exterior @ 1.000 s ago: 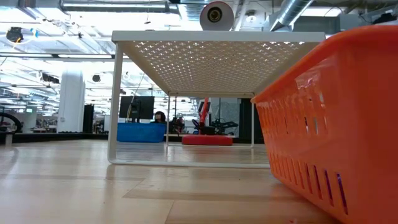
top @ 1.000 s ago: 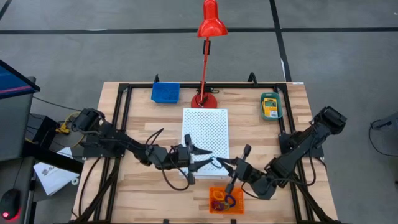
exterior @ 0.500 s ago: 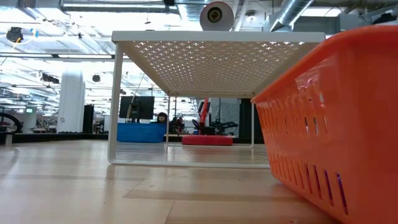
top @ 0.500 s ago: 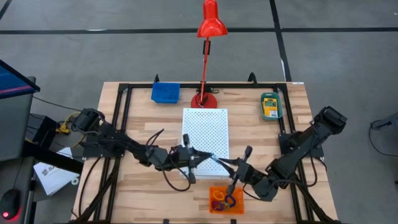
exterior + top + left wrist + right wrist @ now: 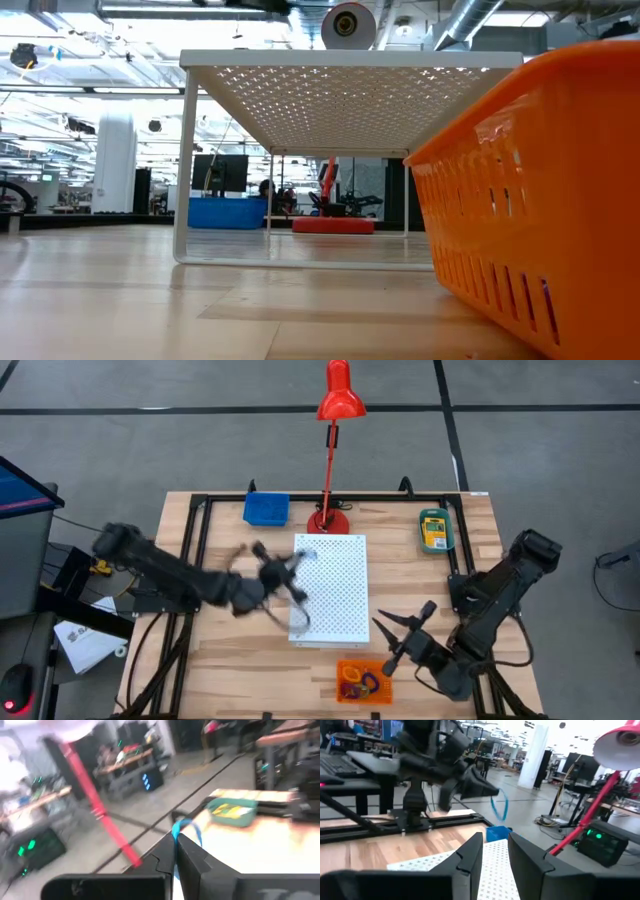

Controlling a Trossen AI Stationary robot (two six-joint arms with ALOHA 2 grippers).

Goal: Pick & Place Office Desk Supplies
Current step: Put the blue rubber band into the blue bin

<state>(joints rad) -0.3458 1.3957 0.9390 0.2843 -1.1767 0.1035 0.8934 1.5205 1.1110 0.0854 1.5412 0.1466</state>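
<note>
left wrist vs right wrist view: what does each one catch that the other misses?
Left wrist only: the crayon box on the table's far corner. Right wrist only: the blue tray, the white perforated board, and the left end effector seen from outside. Both: the thin blue loop pinched in the shut left end effector, and the red lamp.

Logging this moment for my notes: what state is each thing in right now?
left gripper: shut on blue loop, raised over the white board
right gripper: open, empty
orange tray: holds loops
blue tray: contents unclear
crayon box: lying flat
red lamp: upright
</note>
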